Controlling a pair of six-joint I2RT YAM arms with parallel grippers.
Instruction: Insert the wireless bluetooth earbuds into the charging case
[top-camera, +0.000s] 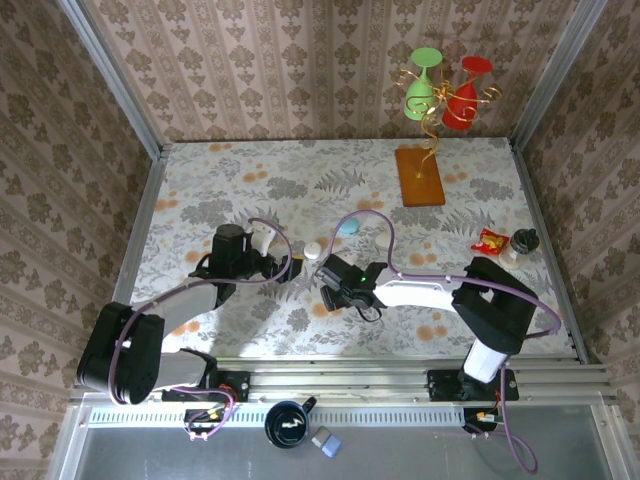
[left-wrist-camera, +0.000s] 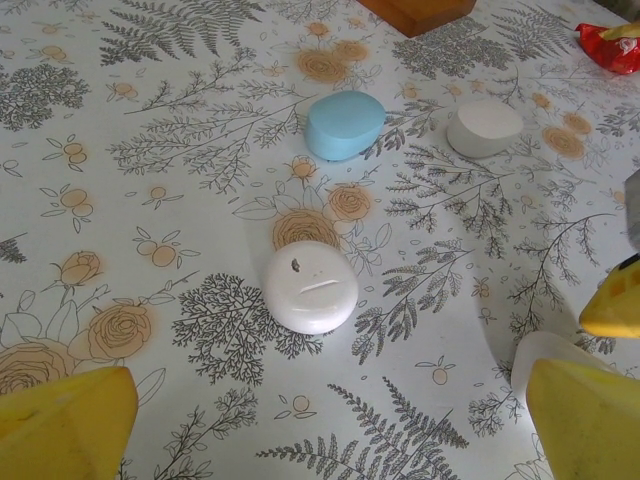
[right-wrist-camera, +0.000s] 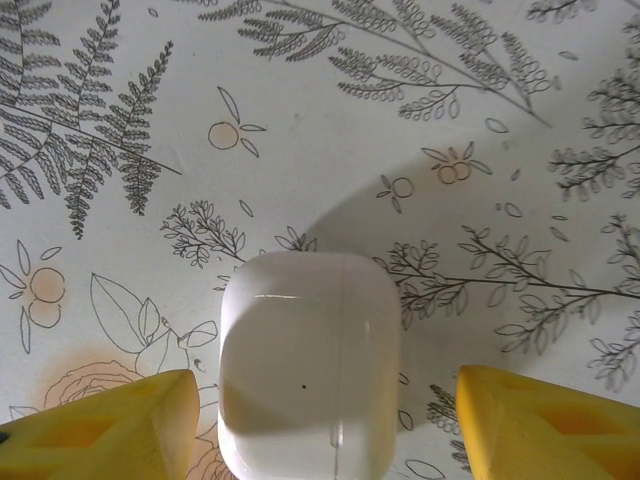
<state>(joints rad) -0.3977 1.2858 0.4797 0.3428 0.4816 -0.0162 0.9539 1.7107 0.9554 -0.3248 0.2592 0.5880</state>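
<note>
A white, rounded, closed charging case (right-wrist-camera: 308, 360) lies flat on the floral tablecloth. My right gripper (right-wrist-camera: 320, 430) is open and straddles it. The left yellow finger (right-wrist-camera: 100, 430) is close beside the case; the right finger (right-wrist-camera: 550, 425) stands well apart from it. From above, the right gripper (top-camera: 336, 288) sits mid-table. My left gripper (left-wrist-camera: 325, 430) is open with nothing between its fingers, just short of a round white case (left-wrist-camera: 310, 287). The earbuds are out of view.
A light blue case (left-wrist-camera: 344, 124) and another white case (left-wrist-camera: 484, 127) lie beyond the round one. A wooden stand with green and red glasses (top-camera: 420, 175) is at the back. A red packet (top-camera: 490, 240) lies at the right.
</note>
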